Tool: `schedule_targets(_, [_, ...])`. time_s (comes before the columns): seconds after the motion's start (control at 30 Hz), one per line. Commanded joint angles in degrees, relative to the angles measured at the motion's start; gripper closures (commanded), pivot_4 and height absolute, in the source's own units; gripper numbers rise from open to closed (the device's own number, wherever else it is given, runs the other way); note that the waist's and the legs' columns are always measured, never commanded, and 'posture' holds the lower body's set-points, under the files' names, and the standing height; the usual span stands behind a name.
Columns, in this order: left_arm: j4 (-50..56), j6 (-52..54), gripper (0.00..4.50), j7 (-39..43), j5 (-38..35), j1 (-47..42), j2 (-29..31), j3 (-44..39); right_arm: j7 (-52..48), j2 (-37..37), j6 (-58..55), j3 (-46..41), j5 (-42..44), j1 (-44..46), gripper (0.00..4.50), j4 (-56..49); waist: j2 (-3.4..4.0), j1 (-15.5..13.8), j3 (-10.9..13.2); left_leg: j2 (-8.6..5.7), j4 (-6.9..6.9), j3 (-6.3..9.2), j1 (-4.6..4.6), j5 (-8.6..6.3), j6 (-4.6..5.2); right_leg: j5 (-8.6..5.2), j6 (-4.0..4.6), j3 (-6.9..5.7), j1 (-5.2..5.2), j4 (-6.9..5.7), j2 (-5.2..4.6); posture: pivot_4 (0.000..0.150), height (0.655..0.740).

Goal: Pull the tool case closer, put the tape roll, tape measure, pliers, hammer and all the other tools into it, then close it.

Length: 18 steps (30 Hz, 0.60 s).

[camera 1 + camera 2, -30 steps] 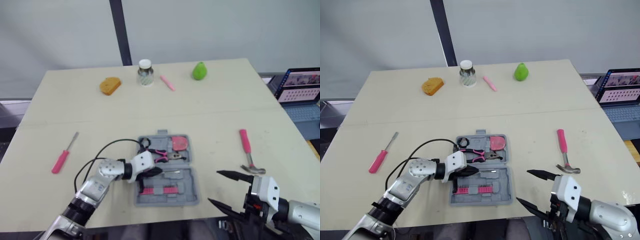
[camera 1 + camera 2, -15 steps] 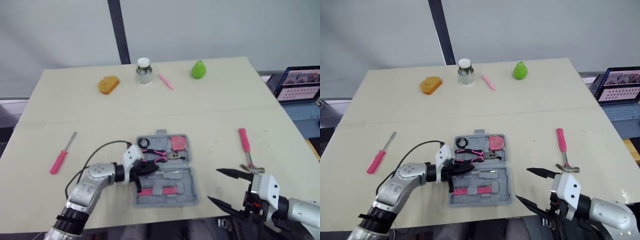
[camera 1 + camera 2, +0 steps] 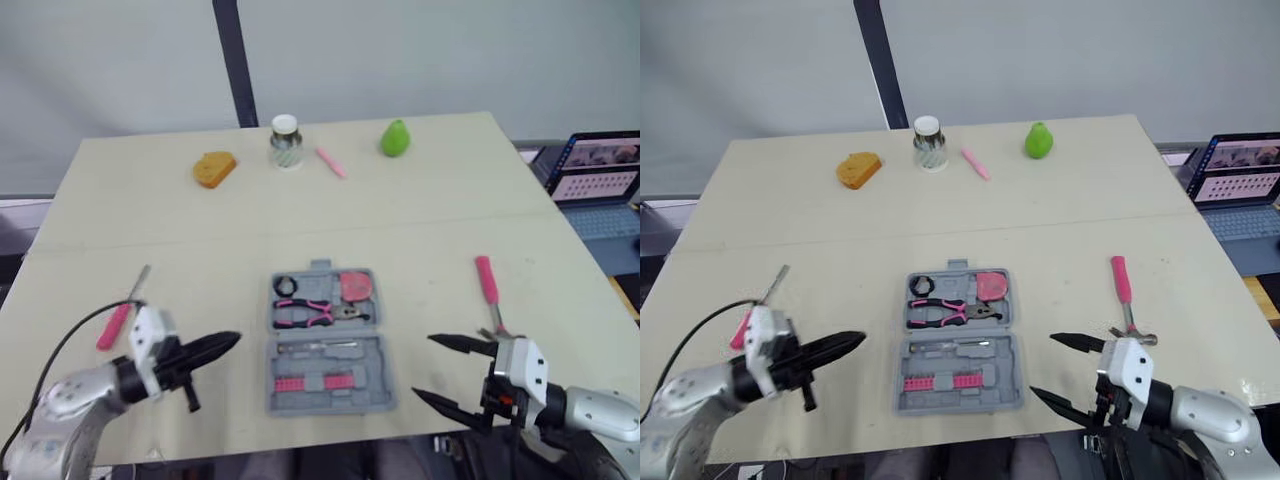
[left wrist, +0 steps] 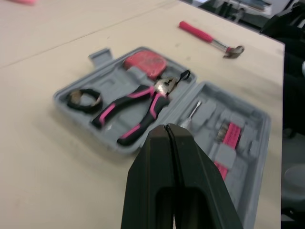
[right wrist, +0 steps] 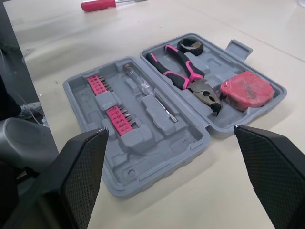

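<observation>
**Two tools out, two claws flanking the open tool case**

The right claw (image 3: 424, 366) is spread wide and holds nothing. It hangs to the right of the tool case (image 3: 384, 372), low over the table (image 3: 420, 220). The left claw (image 4: 167, 129) has its two fingers pressed together with nothing between them, and it sits to the left of the case with its tips aimed at it.

The case lies open and flat between the two arms, close to the table's near edge, so the pulling step looks done. Its far half holds the tape roll (image 3: 285, 285), the pliers (image 3: 315, 315) and the tape measure (image 3: 355, 285). Its near half holds a slim screwdriver (image 3: 320, 347) and a row of pink bits (image 3: 312, 382).

The hammer (image 3: 490, 295) lies well to the right of the case. Its long axis runs away from the robot, with the pink handle toward the far edge and the steel head at the near end. The head is just beside the right claw's upper finger, so the right arm is much the nearer one. A grasp would probably have to cross the handle, a little beyond the claw.

The pink screwdriver (image 3: 110, 328) lies well to the left of the case, just beside the left wrist. Its shaft points away from the robot. The left claw would need to open and turn away from the case to reach it.
</observation>
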<state>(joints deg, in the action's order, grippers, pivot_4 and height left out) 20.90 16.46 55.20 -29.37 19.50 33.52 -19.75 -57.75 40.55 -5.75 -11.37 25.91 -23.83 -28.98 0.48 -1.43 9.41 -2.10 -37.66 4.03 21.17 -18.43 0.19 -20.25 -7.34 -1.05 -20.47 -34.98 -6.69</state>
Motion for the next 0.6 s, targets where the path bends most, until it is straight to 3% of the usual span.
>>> schedule_targets(0.03, [-1.75,-7.14,4.23,1.42,1.01,6.21,-1.30,-4.58,-1.27,0.21,1.49,0.35,-0.21,-0.82,0.00,0.47,-0.01,-0.08,0.01,-0.01,0.00,-0.01,0.00,-0.01,0.02,0.00,0.00,0.00,0.02,0.02,-0.02,0.150,0.7391])
schedule_targets(0.13, [-2.96,-9.89,3.15,1.35,1.27,9.74,-2.05,-6.01,-1.75,0.51,1.32,0.51,-0.35,-1.54,0.00,1.27,-0.13,-0.15,0.07,0.02,0.00,-0.01,0.00,-0.08,0.02,0.00,0.01,0.00,0.02,0.05,-0.03,0.150,0.7391])
schedule_targets(0.33, [-4.37,-17.15,0.17,0.79,2.37,15.25,-5.15,-7.86,-1.86,0.37,1.40,0.58,-0.36,-1.94,0.00,1.75,-0.18,-0.07,0.11,0.04,0.02,-0.01,0.02,-0.21,0.09,0.00,0.02,0.01,0.01,0.12,-0.06,0.150,0.7391])
schedule_targets(0.6, [-5.35,-23.62,0.08,-1.43,4.43,20.19,-8.97,-7.64,-2.46,0.42,2.28,1.02,-0.67,-2.03,0.00,3.06,-0.37,-0.17,0.23,0.12,0.11,-0.11,0.01,-0.30,0.07,0.00,0.02,0.00,0.01,0.32,0.02,0.150,0.7391])
